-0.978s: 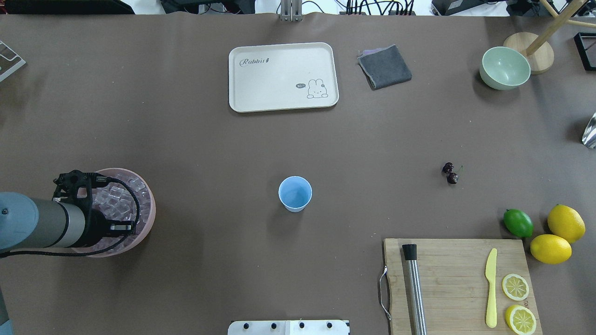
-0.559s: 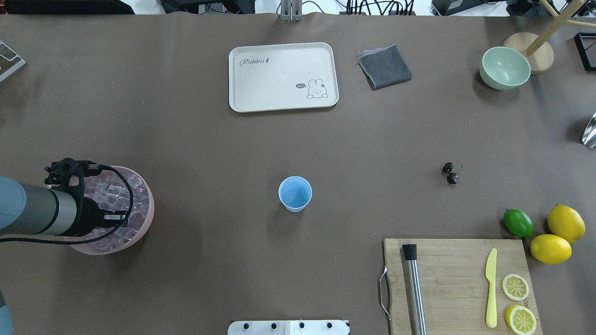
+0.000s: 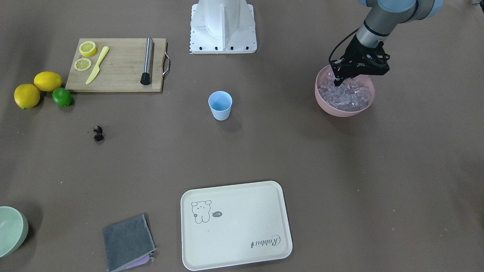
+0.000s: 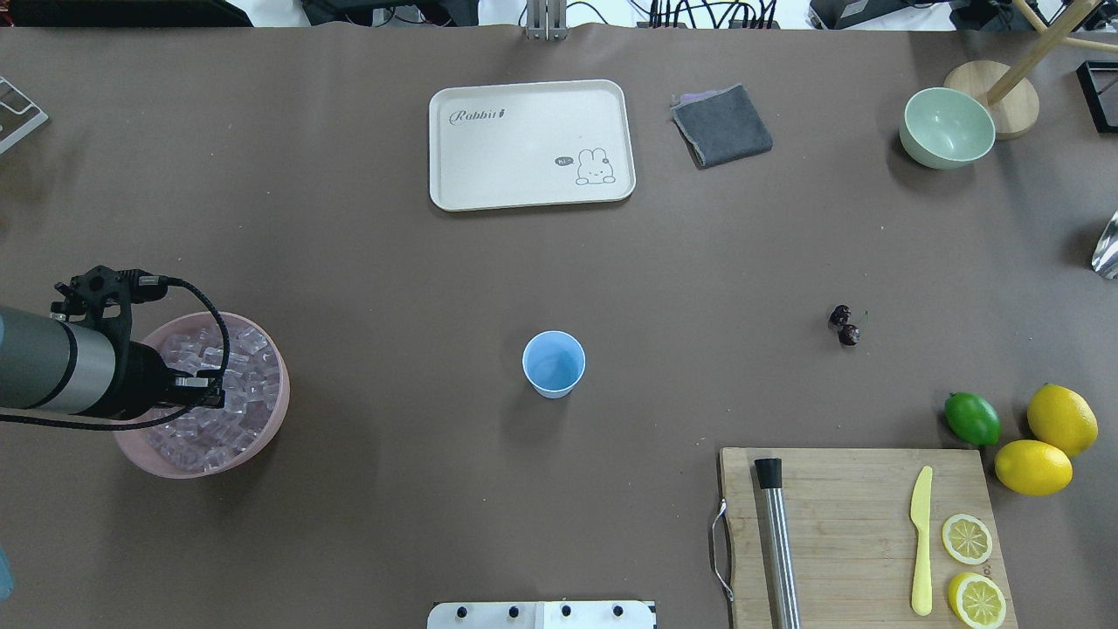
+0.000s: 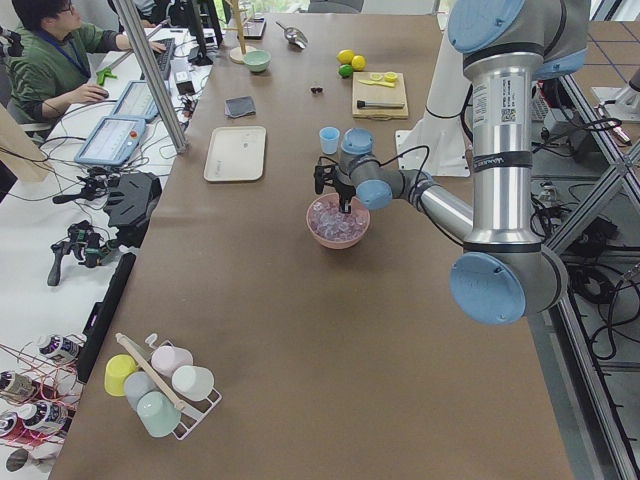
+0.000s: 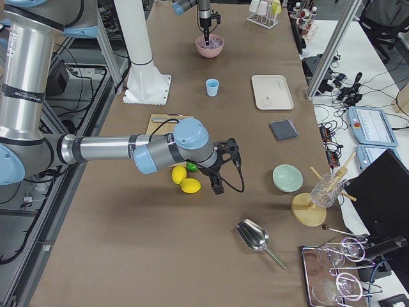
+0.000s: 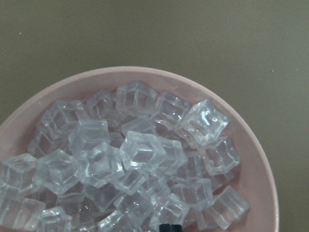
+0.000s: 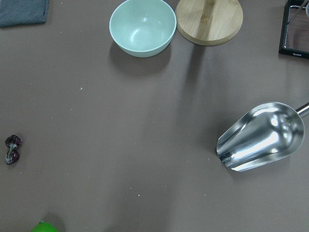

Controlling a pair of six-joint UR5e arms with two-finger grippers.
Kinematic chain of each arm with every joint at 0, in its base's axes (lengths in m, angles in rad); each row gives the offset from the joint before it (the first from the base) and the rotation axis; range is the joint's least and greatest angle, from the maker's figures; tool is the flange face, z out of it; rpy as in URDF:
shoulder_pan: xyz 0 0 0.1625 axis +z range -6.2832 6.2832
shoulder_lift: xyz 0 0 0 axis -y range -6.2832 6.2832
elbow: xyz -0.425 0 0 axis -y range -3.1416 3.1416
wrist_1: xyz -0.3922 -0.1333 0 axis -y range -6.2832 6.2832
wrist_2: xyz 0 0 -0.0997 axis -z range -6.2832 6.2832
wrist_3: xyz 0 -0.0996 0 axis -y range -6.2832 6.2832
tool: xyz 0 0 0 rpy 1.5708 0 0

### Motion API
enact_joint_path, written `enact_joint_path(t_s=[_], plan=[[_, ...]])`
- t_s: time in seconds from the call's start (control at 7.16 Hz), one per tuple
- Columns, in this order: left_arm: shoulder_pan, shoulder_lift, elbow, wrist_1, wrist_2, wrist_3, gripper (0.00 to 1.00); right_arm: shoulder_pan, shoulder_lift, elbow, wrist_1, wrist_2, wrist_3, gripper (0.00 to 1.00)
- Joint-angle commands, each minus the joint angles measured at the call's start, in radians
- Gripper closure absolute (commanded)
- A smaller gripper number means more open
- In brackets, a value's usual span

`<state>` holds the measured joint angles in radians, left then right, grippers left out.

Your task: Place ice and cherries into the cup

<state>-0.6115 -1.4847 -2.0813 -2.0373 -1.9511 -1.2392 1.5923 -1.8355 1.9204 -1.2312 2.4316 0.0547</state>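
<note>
The ice (image 4: 218,384) is a heap of clear cubes in a pink bowl (image 4: 279,411) at the table's left, also seen in the front view (image 3: 346,94) and the left wrist view (image 7: 145,150). My left gripper (image 3: 337,80) points down into the bowl's near rim side with its fingers together and its tip just above the cubes; I see no cube held. The light blue cup (image 4: 553,363) stands upright and empty at the table's middle. The dark cherries (image 4: 844,325) lie to its right. My right gripper (image 6: 216,185) hovers near the lemons; it is open and empty.
A cream tray (image 4: 530,144), a grey cloth (image 4: 721,124) and a pale green bowl (image 4: 946,127) lie along the far side. A cutting board (image 4: 838,524) with a knife, a muddler and lemon slices is at the near right, beside a lime (image 4: 971,418) and lemons. A metal scoop (image 8: 260,136) lies further right.
My left arm has drawn back toward the table's left edge and slightly away from the robot over the pink bowl, uncovering more ice. Cup and cherries have not moved.
</note>
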Motion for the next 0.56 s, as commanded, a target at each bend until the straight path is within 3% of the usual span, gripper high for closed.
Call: enact_joint_path(t_s=[0.0, 0.14, 0.42], plan=[[-0.008, -0.055, 0.068, 0.002, 0.015, 0.062, 0.13, 0.000, 0.001, -0.001, -0.002, -0.002, 0.002, 0.00], [-0.002, -0.102, 0.110, 0.002, 0.044, 0.063, 0.09, -0.002, 0.002, -0.001, -0.002, -0.002, 0.002, 0.00], [0.001, -0.092, 0.110, 0.002, 0.055, 0.063, 0.09, -0.002, 0.001, -0.001, -0.002, -0.002, 0.002, 0.00]])
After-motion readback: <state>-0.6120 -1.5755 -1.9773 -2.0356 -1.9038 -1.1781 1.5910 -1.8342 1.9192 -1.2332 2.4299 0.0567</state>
